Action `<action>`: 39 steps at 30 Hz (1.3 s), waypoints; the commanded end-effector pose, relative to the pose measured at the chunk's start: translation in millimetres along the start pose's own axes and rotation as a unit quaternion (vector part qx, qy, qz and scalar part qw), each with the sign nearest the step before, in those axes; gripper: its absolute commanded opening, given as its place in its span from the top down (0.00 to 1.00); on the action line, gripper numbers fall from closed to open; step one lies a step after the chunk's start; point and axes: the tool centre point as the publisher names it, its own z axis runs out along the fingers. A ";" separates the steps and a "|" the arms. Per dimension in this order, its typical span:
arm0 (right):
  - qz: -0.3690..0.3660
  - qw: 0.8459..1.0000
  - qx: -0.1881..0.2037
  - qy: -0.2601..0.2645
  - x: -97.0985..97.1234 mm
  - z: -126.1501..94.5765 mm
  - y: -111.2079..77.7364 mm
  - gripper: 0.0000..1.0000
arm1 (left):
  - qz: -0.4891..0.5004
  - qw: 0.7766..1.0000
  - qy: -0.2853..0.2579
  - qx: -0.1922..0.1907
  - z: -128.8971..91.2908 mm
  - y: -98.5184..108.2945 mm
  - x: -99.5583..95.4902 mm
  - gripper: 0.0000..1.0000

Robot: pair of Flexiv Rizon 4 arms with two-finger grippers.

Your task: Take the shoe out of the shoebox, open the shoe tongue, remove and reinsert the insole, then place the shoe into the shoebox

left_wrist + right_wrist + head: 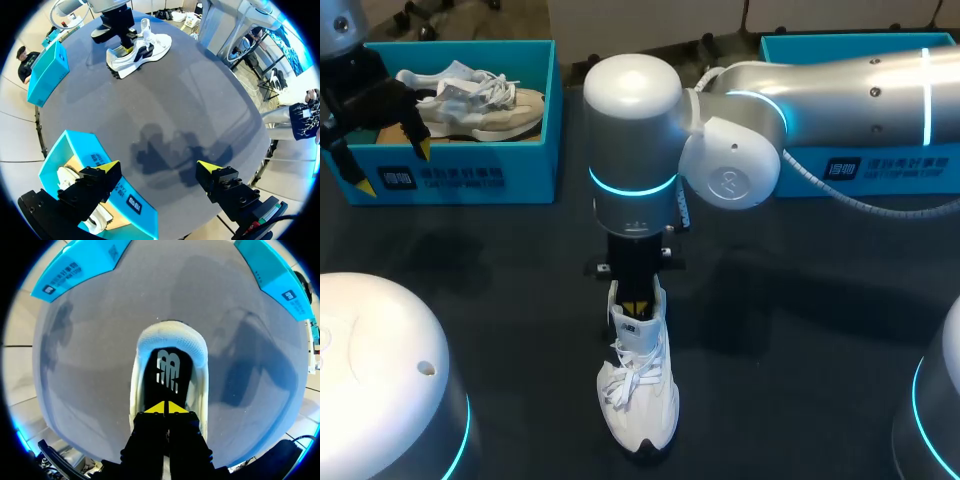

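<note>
L pincer (159,166) spread wide, nothing betw. tips, above dark table (210,100). Blue box (132,205) under one finger, at far table edge; pale shoe (67,177) inside. Nearer, mid-table: white shoe (150,50) on its sole, R pincer (128,49) down in its opening. 2nd blue box (47,72) at far edge, apart from white shoe.

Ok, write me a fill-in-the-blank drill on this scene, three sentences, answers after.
1. The white shoe stands on the ____.
2. The right tool is inside that shoe, over its ____ insole.
3. The left tool is ____, beside the blue shoebox holding a beige shoe.
Missing words: table; black; open.
</note>
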 end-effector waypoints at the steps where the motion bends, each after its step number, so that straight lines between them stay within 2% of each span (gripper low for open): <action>1: 0.002 1.000 0.012 0.006 -2.7 4.6 0.6 0.80 | 0.000 1.000 0.001 -0.001 -0.8 0.0 0.1 0.00; 6: 0.011 1.000 0.017 -0.002 -3.6 3.6 -1.9 0.73 | 0.000 1.000 0.001 -0.001 -0.8 0.0 0.1 0.00; 8: 0.014 1.000 0.020 -0.005 -3.5 3.1 -2.9 0.66 | 0.000 1.000 0.001 -0.001 -0.8 0.0 0.1 0.00; 10: 0.017 1.000 0.023 -0.007 -2.9 3.2 -4.2 0.55 | 0.000 1.000 0.001 -0.001 -0.8 0.0 0.1 0.00; 11: 0.019 0.999 0.024 -0.009 -2.4 3.5 -5.0 0.40 | 0.000 1.000 0.001 -0.001 -0.8 0.0 0.1 0.00; 12: 0.020 0.999 0.025 -0.010 -2.2 3.7 -5.4 0.18 | 0.000 1.000 0.001 -0.001 -0.8 0.0 0.1 0.00; 13: 0.020 0.999 0.025 -0.010 -1.6 3.7 -6.5 0.01 | 0.000 1.000 0.001 -0.001 -0.8 0.0 0.1 0.00; 39: 0.046 0.999 0.005 -0.028 -5.1 -14.6 -22.2 0.00 | 0.000 1.000 0.001 -0.001 -0.8 0.0 0.1 0.00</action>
